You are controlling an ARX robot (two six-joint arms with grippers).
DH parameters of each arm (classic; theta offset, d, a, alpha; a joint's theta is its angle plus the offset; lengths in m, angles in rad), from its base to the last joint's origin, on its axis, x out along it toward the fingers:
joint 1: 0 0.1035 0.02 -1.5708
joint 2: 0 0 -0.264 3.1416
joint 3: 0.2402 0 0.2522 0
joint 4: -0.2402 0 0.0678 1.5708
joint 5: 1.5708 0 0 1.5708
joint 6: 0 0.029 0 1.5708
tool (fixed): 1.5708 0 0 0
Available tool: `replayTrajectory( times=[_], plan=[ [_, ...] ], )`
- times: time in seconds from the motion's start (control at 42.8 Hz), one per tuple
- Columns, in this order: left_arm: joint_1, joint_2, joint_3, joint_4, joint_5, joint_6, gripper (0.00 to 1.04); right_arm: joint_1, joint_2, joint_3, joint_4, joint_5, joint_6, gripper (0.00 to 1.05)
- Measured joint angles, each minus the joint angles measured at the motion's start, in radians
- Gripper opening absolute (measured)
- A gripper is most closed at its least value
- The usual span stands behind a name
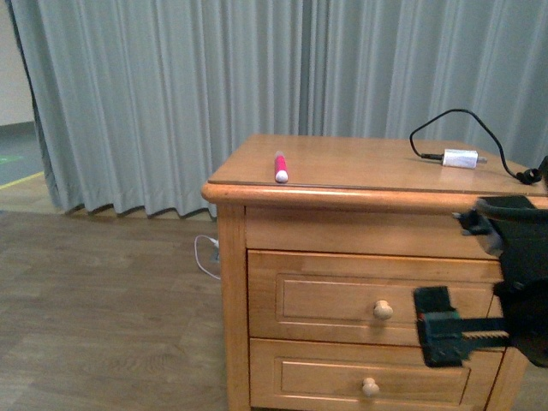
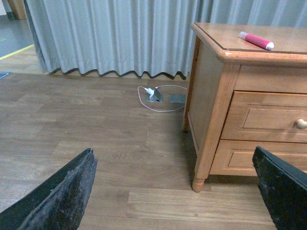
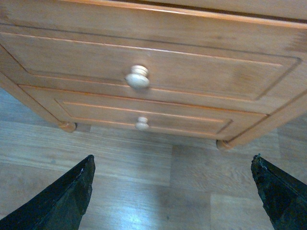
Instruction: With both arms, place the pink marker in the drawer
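Note:
The pink marker (image 1: 280,166) lies on the nightstand top near its front left corner, white end toward me; it also shows in the left wrist view (image 2: 256,40). The upper drawer (image 1: 325,295) is shut, its round knob (image 1: 383,310) just left of my right gripper (image 1: 449,330), which is open and empty in front of the drawer. In the right wrist view the upper drawer (image 3: 201,72) and its knob (image 3: 137,77) are close ahead of the right gripper (image 3: 172,196). My left gripper (image 2: 177,191) is open and empty, high over the floor left of the nightstand.
The lower drawer (image 1: 334,381) with its knob (image 1: 370,387) is shut. A small white plug (image 1: 460,158) with a black cable lies at the nightstand's back right. A white cable (image 2: 158,96) and floor socket lie by the grey curtain (image 1: 171,94).

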Motion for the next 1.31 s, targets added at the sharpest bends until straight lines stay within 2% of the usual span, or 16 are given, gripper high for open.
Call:
replayTrajectory(
  times=[0.187,0.561,1.052,1.076,1.309],
  plan=[
    [0.000,0.000,0.000,0.000,0.000,0.000,0.99,0.035,0.237,0.172,0.076,0.026,-0.021,0.96],
    [0.000,0.000,0.000,0.000,0.000,0.000,0.99,0.058,0.455,0.411,0.097,0.067,0.021,0.96],
    [0.000,0.000,0.000,0.000,0.000,0.000,0.99,0.036,0.536,0.475,0.095,0.095,0.053,0.96],
    [0.000,0.000,0.000,0.000,0.000,0.000,0.99,0.036,0.536,0.475,0.096,0.098,0.055,0.95],
    [0.000,0.000,0.000,0.000,0.000,0.000,0.99,0.028,0.536,0.475,0.092,0.112,0.052,0.53]
  ],
)
